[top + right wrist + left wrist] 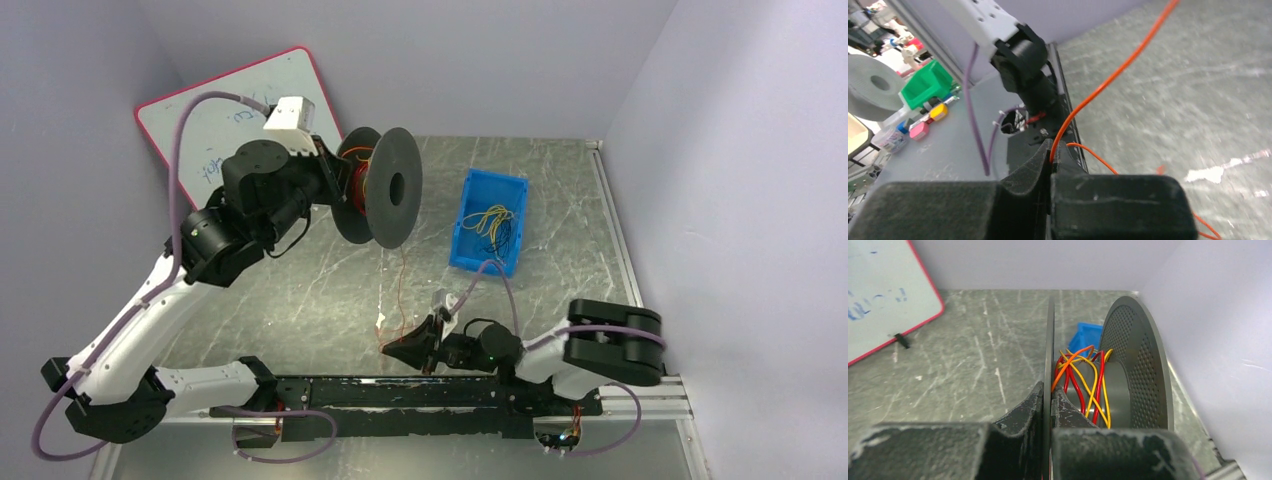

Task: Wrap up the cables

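**A:** Left side first. What is the left claw (1049,399) doing?

**B:** It is clenched on the rim of the near disc of the spool (385,188) and holds it off the table (300,290), axle roughly level. Just past its fingertips, on the hub between the two discs, sit several loops of the cables (1083,382) in red, orange and yellow. They cross each other and lie loose, not packed.

**A:** So it's partly wound?

**B:** That is my reading: a few untidy turns are on. One orange-red cable (400,280) drops from the hub towards the right claw (1052,150).

**A:** And the right claw?

**B:** It is pinched on that strand. In the wrist view the strand comes out between the fingertips and runs up and away in a fairly straight line. A slack bit curls on the table just by the claw's tip.

**A:** Anything further right?

**B:** A blue bin (484,262), well apart from the right claw, beyond it and to its right. Inside is a tangle of yellow cables (490,218) with some darker strands, none of them wound.

**A:** What's left?

**B:** As I judge it, the run between the claws and the slack tail need taking up, then the bin's contents. I'd call it early to midway.
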